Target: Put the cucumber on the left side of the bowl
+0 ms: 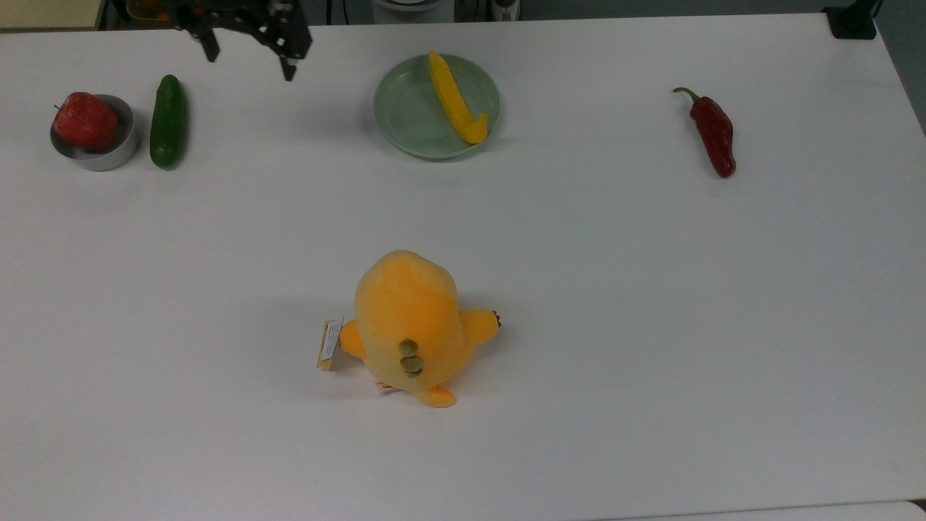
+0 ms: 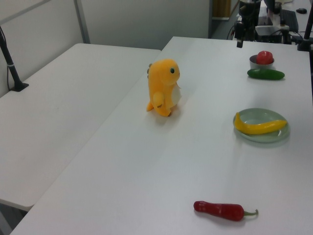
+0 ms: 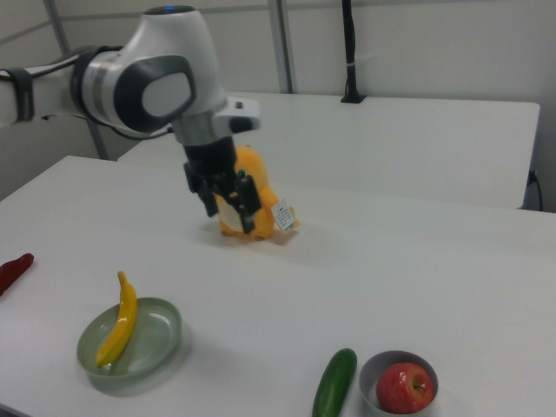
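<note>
1. Cucumber, smooth, dark green and straight with rounded ends (image 1: 168,121), lies flat on the white table (image 1: 579,289), just beside the small round shiny silver metal bowl (image 1: 108,155), on the top view's right of it; whether the two touch I cannot tell.
2. Its long axis runs up and down in the top view, alongside the bowl, which holds a red apple (image 1: 85,120).
3. The black two-finger gripper (image 1: 249,61) hangs in the air with its fingers spread and nothing between them.
4. From the gripper, the cucumber lies toward the top view's lower left, a clear gap apart.
5. In the right view the cucumber (image 3: 334,382) sits on the right view's left of the bowl (image 3: 398,382), so the placing looks done; no further grasp seems called for.
</note>
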Tool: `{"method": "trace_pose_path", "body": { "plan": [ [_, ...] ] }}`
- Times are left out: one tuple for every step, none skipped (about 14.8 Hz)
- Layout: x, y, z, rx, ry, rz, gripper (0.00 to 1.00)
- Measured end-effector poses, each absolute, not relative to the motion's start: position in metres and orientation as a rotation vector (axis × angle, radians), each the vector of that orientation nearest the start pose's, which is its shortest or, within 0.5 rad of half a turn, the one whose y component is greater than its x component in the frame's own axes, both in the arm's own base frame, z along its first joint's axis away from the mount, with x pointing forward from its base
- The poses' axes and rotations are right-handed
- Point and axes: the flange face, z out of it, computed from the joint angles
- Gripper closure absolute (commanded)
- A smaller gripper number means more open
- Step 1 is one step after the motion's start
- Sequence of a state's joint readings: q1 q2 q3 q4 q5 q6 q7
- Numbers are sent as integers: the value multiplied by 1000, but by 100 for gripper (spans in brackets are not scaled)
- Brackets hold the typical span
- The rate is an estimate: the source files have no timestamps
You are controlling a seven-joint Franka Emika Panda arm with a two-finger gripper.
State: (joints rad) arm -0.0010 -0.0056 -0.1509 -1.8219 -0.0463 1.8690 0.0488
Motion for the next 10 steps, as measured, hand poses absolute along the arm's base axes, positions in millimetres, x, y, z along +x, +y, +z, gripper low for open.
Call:
{"method": "trace_pose_path", "body": {
  "plan": [
    [562, -74, 535, -3163, 308, -85, 0],
    [564, -57, 535, -3159, 303, -88, 0],
    [566, -40, 536, -3155, 281, -90, 0],
    [567, -22, 537, -3145, 253, -93, 0],
    [567, -4, 538, -3134, 225, -96, 0],
    [568, 12, 539, -3129, 205, -98, 0],
    [567, 25, 539, -3127, 186, -98, 0],
    [567, 36, 538, -3128, 157, -95, 0],
    [567, 46, 536, -3129, 131, -89, 0],
    [567, 53, 532, -3131, 111, -78, 0]
  ]
}}
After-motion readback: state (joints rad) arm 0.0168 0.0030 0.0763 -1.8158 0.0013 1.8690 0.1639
